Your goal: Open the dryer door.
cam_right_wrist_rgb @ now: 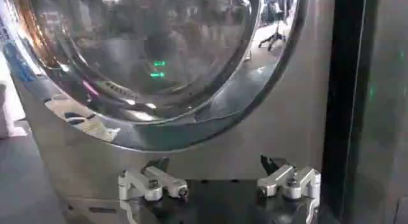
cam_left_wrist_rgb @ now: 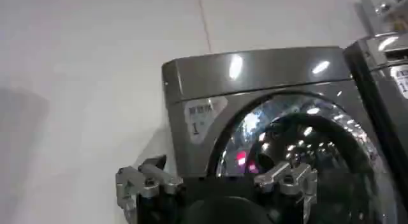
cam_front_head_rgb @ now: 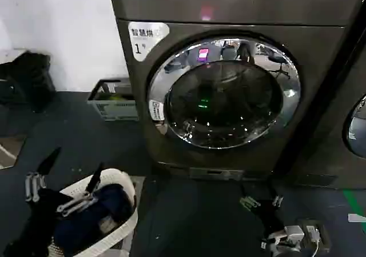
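Note:
The dryer door (cam_front_head_rgb: 223,91) is a round porthole with a chrome ring and dark glass. It sits flush and shut in the grey-brown machine with the white "1" sticker (cam_front_head_rgb: 144,37). My right gripper (cam_front_head_rgb: 263,201) is open low in front of the machine, below the door's lower right and clear of it. In the right wrist view the door (cam_right_wrist_rgb: 159,53) curves just beyond the open right gripper (cam_right_wrist_rgb: 213,163). My left gripper (cam_front_head_rgb: 74,167) is open at the lower left, over a basket. The left wrist view has the door (cam_left_wrist_rgb: 299,149) behind the open left gripper (cam_left_wrist_rgb: 217,171).
A white laundry basket (cam_front_head_rgb: 123,180) holding dark cloth sits on the floor under my left arm. A grey crate (cam_front_head_rgb: 114,100) and a black bag (cam_front_head_rgb: 28,77) stand by the white wall. A neighbouring machine's round door (cam_front_head_rgb: 357,125) shows at the right.

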Robot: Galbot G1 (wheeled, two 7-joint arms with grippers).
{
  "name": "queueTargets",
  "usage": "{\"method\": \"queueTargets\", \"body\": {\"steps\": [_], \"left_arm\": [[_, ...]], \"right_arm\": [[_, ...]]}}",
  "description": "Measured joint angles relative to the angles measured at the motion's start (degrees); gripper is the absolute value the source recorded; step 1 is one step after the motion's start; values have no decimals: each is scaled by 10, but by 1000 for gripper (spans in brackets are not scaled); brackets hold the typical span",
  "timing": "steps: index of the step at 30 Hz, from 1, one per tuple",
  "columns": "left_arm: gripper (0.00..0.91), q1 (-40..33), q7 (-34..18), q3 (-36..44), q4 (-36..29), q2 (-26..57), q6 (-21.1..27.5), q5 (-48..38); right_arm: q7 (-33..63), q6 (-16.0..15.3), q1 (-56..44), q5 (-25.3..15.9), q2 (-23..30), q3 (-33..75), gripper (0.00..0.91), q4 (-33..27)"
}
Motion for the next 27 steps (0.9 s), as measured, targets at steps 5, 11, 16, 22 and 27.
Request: {"method": "queueTargets", "body": {"steps": [5, 11, 16, 22, 27], "left_arm": [[907, -3, -2, 1, 0, -1, 19, 2], [907, -7, -9, 2, -2, -4, 42, 9], [907, -8, -8, 2, -8, -7, 62, 14], [907, -10, -8, 2, -7, -14, 69, 14], [907, -6, -4, 1, -9, -15, 75, 14]], "right_arm": [[-37, -30, 18, 43, -32, 3, 907, 21], [-80, -56, 62, 75, -97, -7, 907, 42], [-130, -58, 117, 88, -165, -26, 907, 37], [-159, -60, 184, 104, -234, -63, 907, 7], [-162, -71, 246, 109, -269, -111, 907, -23]]}}
